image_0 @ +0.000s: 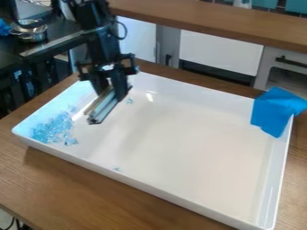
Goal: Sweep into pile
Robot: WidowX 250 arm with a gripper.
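Note:
My gripper (110, 88) hangs over the upper left part of the white tray (180, 134), shut on a sweeping tool (103, 107). The tool has a long, narrow, pale edge slanting down to the left, low over the tray floor. Left of it, small clear-blue pieces (53, 129) lie in a loose heap by the tray's left corner. One stray piece (129, 101) rests just right of the tool, and another (117, 169) lies near the front wall.
A blue cloth (273, 112) drapes over the tray's right corner. Raised walls surround the tray, which stands on a wooden table (90, 188). Behind are a wooden counter (221, 20) and white cabinets. A metal pot (30, 32) stands on a dark surface at the upper left.

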